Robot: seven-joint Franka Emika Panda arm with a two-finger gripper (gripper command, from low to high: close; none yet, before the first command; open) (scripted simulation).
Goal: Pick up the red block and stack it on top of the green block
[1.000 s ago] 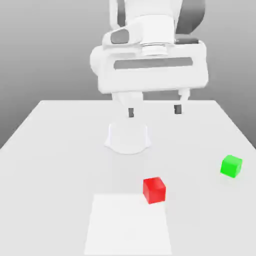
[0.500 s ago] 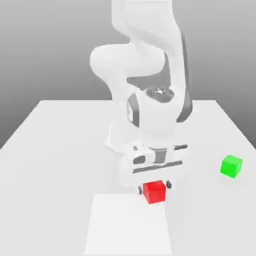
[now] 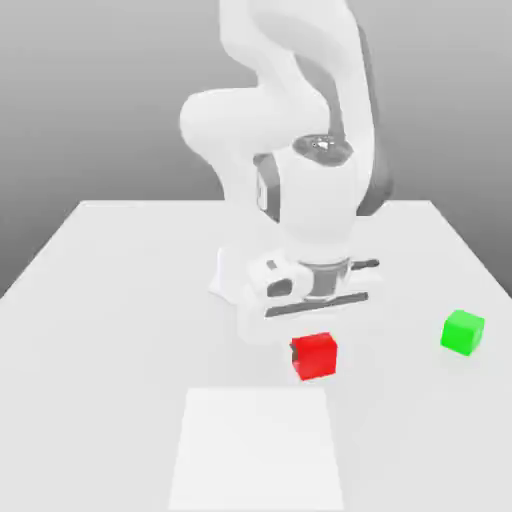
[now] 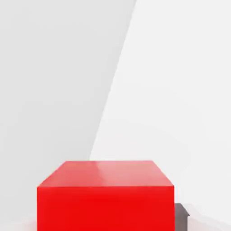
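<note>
Red block (image 3: 315,356) is now pinched in my pincer (image 3: 315,345), which hung spread and high a second ago; the cube has risen slightly off the desk (image 3: 120,300). Green block (image 3: 463,331) sits well apart from it, awaiting the carry.

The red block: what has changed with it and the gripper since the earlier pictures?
The gripper came down from above the table and shut on the red block, which now sits slightly higher in the exterior view. The green block stayed where it was.
</note>
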